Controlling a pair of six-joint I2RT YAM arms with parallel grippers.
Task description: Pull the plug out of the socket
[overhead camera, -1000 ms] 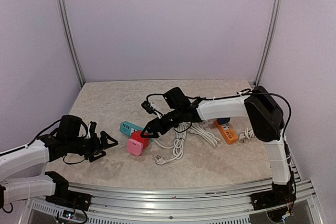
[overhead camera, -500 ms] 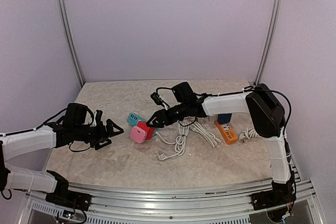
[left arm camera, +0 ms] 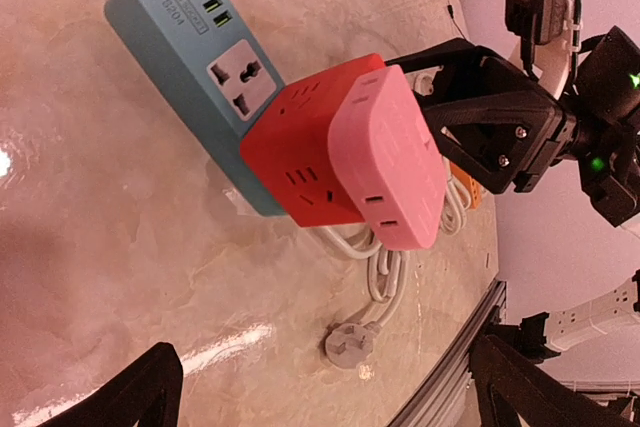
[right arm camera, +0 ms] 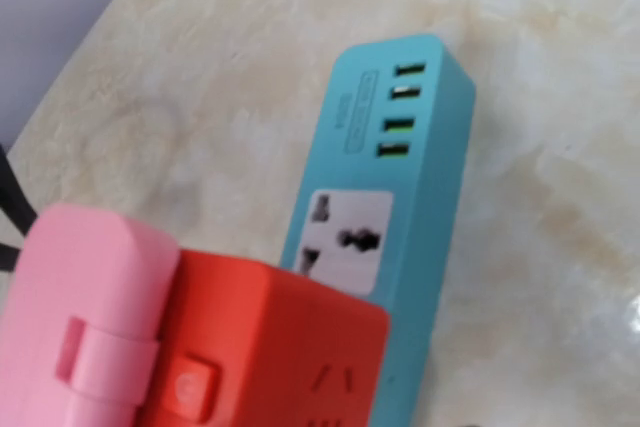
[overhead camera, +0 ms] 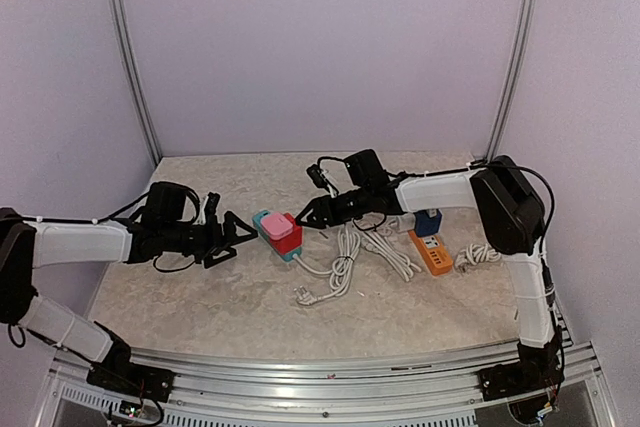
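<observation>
The plug is a red-and-pink cube (overhead camera: 284, 234) seated in a teal socket strip (overhead camera: 264, 221) at the table's middle. In the left wrist view the red part (left arm camera: 300, 162) and pink part (left arm camera: 390, 162) stick out from the strip (left arm camera: 185, 52). My right gripper (overhead camera: 306, 219) is closed on the cube from the right; its black fingers (left arm camera: 485, 137) straddle the pink end. The right wrist view fills with the cube (right arm camera: 200, 347) and strip (right arm camera: 400, 177), and its own fingers are hidden. My left gripper (overhead camera: 233, 235) is open just left of the strip, with nothing between its fingers (left arm camera: 130, 397).
A coiled white cable (overhead camera: 342, 255) ends in a loose white plug (overhead camera: 303, 297) on the table in front of the cube, also seen in the left wrist view (left arm camera: 345, 345). An orange power strip (overhead camera: 431, 252) and a blue block (overhead camera: 428, 221) lie at the right, under the right arm.
The right gripper has carried the cube and strip back and to the right, turning the pink part upward. The left arm has reached right toward the strip, still open.
</observation>
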